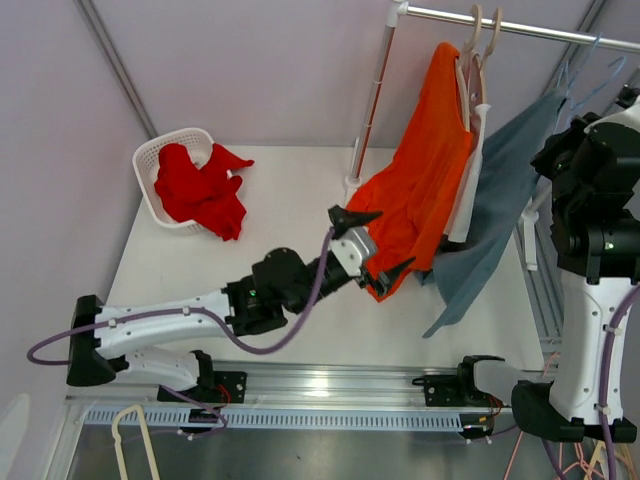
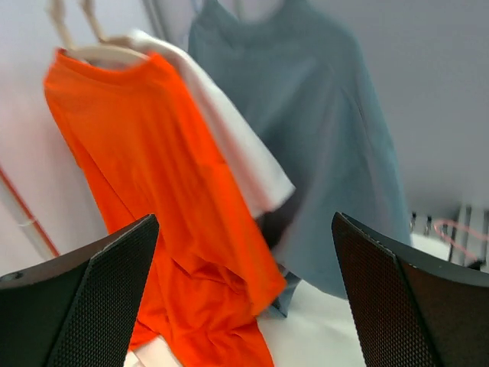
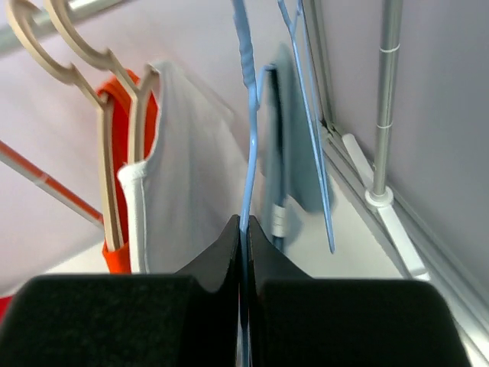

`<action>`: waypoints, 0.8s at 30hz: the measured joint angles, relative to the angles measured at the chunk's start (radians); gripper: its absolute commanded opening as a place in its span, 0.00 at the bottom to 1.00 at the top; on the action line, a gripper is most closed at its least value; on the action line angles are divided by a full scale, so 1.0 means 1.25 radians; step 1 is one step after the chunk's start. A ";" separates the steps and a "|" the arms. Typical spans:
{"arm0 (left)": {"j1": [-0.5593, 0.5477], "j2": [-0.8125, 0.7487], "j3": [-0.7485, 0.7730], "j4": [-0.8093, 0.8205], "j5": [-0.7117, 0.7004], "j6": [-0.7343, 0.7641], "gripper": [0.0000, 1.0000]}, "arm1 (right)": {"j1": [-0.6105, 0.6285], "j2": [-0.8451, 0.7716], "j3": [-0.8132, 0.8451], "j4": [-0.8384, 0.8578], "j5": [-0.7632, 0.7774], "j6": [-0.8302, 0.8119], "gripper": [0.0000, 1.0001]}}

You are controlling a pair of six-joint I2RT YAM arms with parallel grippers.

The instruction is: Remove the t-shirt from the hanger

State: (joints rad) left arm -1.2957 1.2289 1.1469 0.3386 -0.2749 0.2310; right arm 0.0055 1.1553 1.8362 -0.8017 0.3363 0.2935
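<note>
The orange t-shirt, white t-shirt and grey-blue t-shirt hang pressed together on the rail, obstructing passage between them. The rack upright bounds their left; the right gripper, clamped on the blue hanger, occupies their right. The left gripper, jaws spread, fronts the orange hem. Bare table lies toward the basket.

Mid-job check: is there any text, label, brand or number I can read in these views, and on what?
No readable text in any view.
The orange t-shirt, white t-shirt and grey-blue t-shirt: plain, no print or tag showing.
The basket, the blue hanger in the shut right claw, and the open left claw: no markings.
</note>
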 measured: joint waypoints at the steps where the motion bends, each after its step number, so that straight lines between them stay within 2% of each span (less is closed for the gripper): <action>1: -0.014 0.005 -0.026 0.021 0.000 0.011 1.00 | 0.002 -0.003 0.013 -0.008 0.014 0.016 0.00; 5: -0.056 0.055 -0.086 0.102 -0.001 0.039 0.99 | 0.017 -0.005 0.054 -0.052 0.028 0.073 0.00; 14: -0.160 0.166 -0.084 0.283 -0.015 0.124 1.00 | 0.026 0.002 0.101 -0.141 0.021 0.115 0.00; 24: -0.178 0.275 0.013 0.319 -0.002 0.138 0.99 | 0.027 0.002 0.111 -0.157 -0.004 0.121 0.00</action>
State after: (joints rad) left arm -1.5177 1.5726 1.1633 0.7368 -0.2768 0.4030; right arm 0.0387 1.1572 1.9751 -0.9974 0.3313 0.4450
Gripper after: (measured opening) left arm 0.994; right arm 0.022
